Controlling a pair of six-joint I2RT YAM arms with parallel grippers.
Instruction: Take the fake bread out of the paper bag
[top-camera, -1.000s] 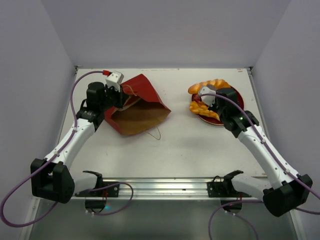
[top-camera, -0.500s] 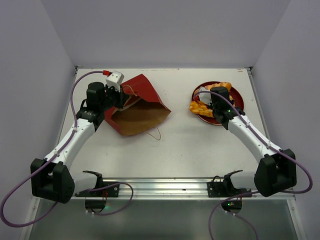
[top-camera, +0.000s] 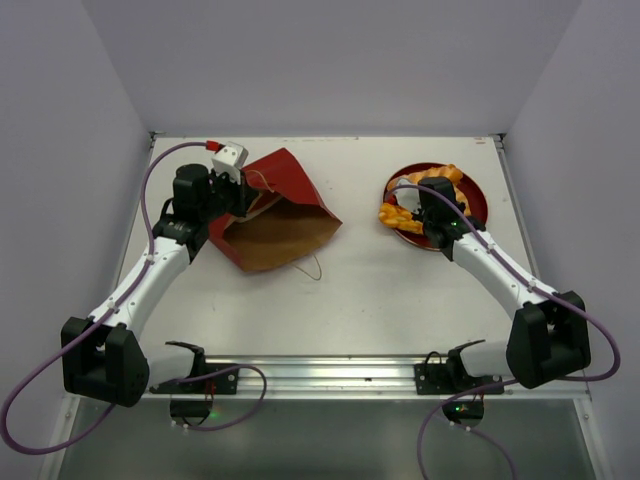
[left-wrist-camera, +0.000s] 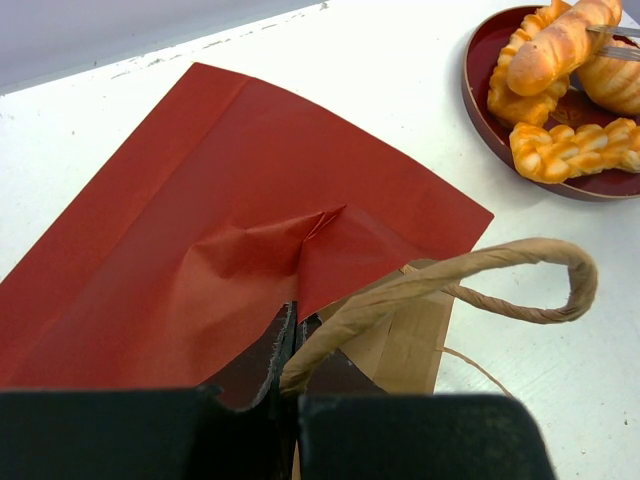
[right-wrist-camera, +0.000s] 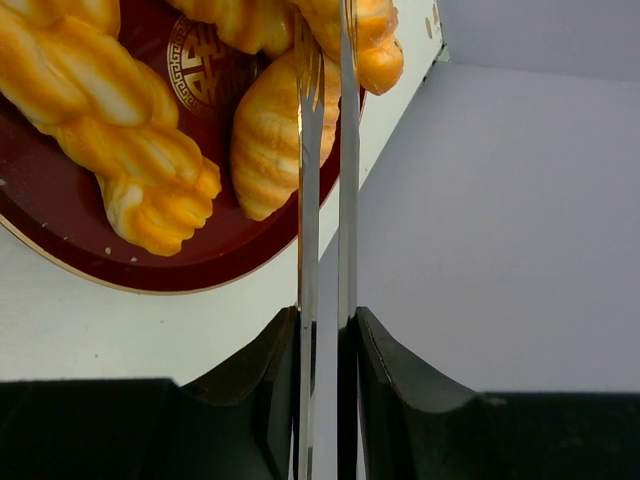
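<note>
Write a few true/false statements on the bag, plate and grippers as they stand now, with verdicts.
1. The bag lies on its side on the table. True.
2. The left gripper is shut on the bag's rim. True.
3. The plate is empty. False: several pastries lie on it.
4. The plate sits to the left of the bag. False: it is on the table's right side, near the right arm.
5. The right gripper is over the bag. False: it is over the plate, at the pastries.
</note>
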